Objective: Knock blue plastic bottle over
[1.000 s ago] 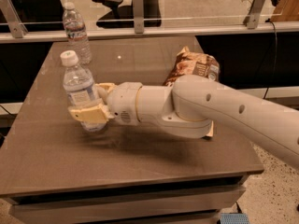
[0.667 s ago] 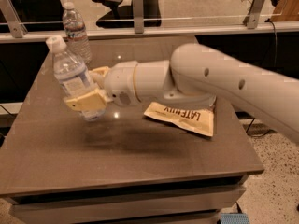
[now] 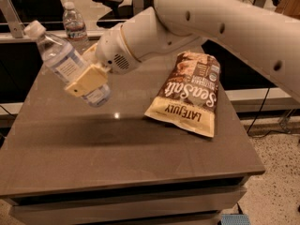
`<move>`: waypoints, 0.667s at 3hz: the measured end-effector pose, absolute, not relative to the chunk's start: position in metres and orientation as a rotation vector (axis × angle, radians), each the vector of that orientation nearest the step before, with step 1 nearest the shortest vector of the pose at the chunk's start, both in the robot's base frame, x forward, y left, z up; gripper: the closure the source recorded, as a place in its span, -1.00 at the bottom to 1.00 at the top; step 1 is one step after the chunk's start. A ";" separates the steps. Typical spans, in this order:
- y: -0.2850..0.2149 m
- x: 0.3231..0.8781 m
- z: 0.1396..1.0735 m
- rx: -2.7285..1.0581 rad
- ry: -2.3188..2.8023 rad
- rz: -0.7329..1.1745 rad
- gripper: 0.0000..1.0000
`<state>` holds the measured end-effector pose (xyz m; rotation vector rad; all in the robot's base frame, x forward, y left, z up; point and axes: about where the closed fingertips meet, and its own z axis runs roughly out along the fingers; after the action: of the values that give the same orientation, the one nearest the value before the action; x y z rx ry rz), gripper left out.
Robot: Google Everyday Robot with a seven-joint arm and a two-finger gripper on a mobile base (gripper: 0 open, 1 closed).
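The gripper (image 3: 88, 75), clamped on the blue plastic bottle (image 3: 61, 60), has tipped it further over since before, left of the chip bag (image 3: 187, 93).

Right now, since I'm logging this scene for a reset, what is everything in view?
blue plastic bottle: one, clear, pale blue label, white cap, tilted above the table's left side
slim bottle: one, clear, upright at the far left edge
chip bag: one, brown and cream, flat right of centre
table: one, grey-brown, foreground
office chair: one, black, behind the table
arm: one, white, reaching from the right
hand: one, tan pads, shut on the blue plastic bottle
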<state>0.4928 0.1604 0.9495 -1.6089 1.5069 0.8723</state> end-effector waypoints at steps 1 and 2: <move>0.155 0.505 0.915 -1.788 1.676 0.812 1.00; 0.152 0.510 0.874 -1.975 1.786 0.654 1.00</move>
<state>0.5096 0.1517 0.8743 -1.9747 1.7856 0.6537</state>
